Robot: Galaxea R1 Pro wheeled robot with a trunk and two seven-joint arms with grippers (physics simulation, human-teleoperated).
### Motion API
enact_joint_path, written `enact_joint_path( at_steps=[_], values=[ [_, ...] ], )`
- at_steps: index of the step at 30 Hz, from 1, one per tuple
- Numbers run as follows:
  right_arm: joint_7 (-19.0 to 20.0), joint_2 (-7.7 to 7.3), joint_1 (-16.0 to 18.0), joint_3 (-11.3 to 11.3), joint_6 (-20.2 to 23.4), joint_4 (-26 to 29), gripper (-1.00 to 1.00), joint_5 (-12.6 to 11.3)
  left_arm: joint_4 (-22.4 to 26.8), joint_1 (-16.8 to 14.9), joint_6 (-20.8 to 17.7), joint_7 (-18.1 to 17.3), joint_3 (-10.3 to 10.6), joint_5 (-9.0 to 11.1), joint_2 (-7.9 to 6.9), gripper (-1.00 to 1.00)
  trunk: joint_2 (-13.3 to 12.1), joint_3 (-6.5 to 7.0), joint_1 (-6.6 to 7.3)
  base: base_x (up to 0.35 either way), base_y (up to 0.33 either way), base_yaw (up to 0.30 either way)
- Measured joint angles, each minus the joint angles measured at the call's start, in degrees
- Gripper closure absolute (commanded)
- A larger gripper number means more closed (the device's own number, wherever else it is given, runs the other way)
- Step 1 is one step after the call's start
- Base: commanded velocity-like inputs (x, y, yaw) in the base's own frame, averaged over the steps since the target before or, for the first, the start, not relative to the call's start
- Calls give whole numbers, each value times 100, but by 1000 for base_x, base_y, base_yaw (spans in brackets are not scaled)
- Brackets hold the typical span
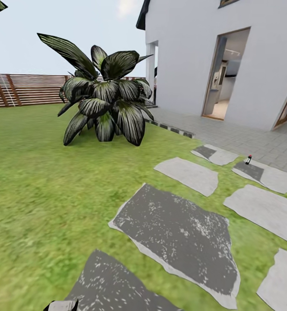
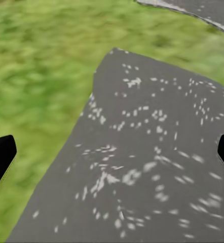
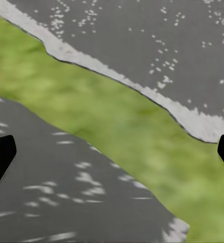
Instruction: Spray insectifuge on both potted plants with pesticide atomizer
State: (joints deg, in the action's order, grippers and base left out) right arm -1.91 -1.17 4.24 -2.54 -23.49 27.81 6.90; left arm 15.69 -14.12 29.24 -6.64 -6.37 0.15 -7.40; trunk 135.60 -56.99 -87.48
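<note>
The pesticide atomizer (image 1: 248,159) is a tiny dark bottle with a red top. It stands upright on a grey stepping stone (image 1: 266,175) at the far right of the garden lawn (image 1: 39,181), well away from me. One potted plant is in view. In the left wrist view, my left gripper (image 2: 112,157) hangs open over a dark speckled stone (image 2: 152,152), its black fingertips (image 2: 0,157) wide apart and empty. My right gripper (image 3: 112,157) is open too, above a strip of grass between two stones.
A big dark leafy potted plant stands on the lawn ahead to the left. The brown slatted fence (image 1: 27,90) runs behind it. A white house (image 1: 230,56) with an open doorway (image 1: 224,75) and grey paving (image 1: 247,138) lies to the right. Several flat stones (image 1: 178,233) lead forward.
</note>
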Motion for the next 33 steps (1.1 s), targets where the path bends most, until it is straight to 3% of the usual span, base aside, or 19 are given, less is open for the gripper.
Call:
enact_joint_path(
  at_steps=[22, 33],
  values=[
    [-1, 8, -1, -33, -1, 18, -100, -17, -1, 0, 0, 0, -1, 1, -1, -100, 0, 0, 0, 339, -31, -2],
    [0, 8, -1, -30, 1, 19, -100, -21, -2, -2, 0, -1, 0, 1, 0, -100, 0, 29, 0, 339, -73, -221]
  ],
)
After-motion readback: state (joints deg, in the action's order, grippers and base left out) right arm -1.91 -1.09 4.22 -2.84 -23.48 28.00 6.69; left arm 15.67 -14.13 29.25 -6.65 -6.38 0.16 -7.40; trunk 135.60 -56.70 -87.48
